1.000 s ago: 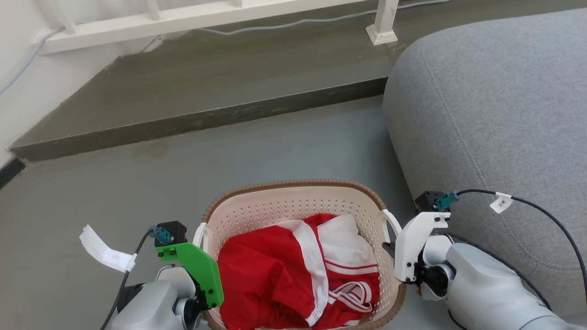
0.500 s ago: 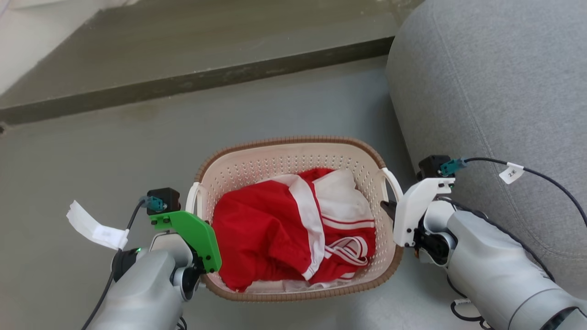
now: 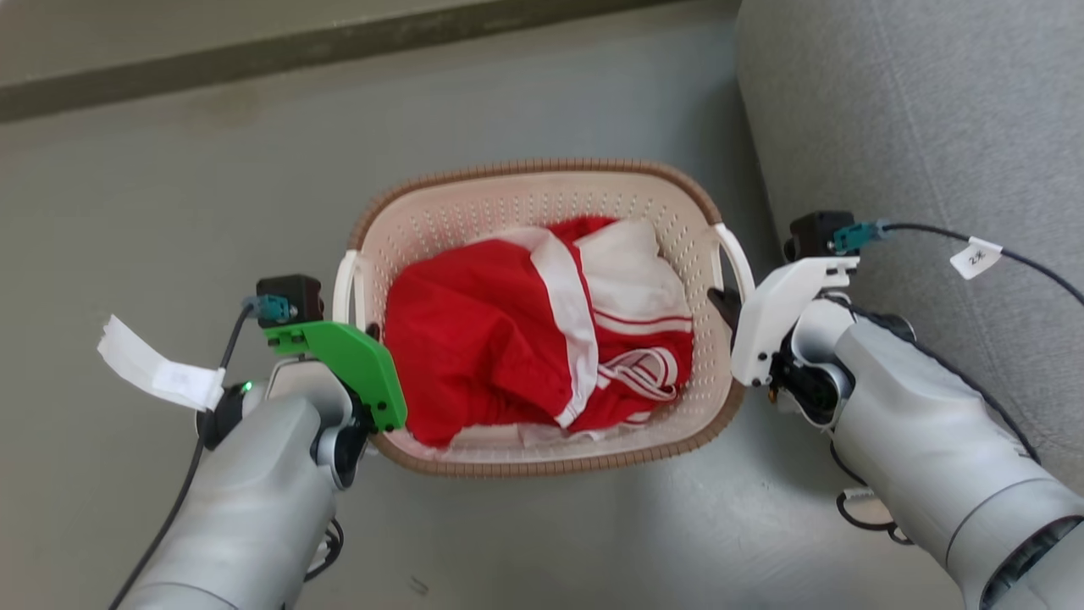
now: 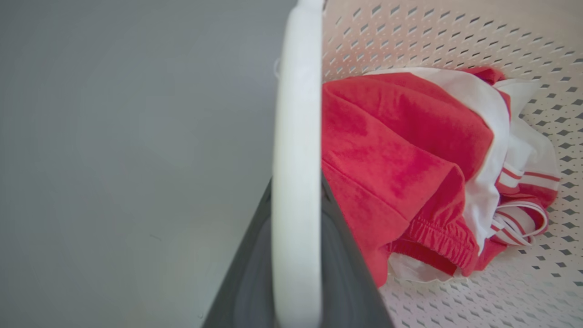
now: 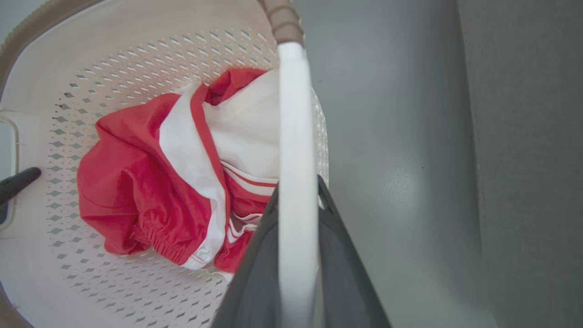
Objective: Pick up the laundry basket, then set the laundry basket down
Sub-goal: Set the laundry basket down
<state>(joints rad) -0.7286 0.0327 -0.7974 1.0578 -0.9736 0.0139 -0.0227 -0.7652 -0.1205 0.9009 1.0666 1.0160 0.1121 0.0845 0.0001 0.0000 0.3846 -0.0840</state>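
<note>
Head view: laundry basket (image 3: 542,166) lies between both arms over the grey floor (image 3: 169,186), near the sofa (image 3: 931,127), with red and white clothes (image 3: 500,339) heaped inside. Left gripper (image 3: 369,329) is clamped across the left handle (image 4: 296,114). Right gripper (image 3: 721,302) is clamped across the right handle (image 5: 294,114). Whether the base touches the floor cannot be told.

Risks:
- Each hold bears on a thin, smooth bar that may slide through the fingers.
- Uneven arm heights would tip the basket and spill clothes.
- The right arm could brush the sofa.

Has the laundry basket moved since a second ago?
Cannot tell: both grippers hold the laundry basket by its handles, but the camera tilted, so its shift in view does not settle whether it moved.
</note>
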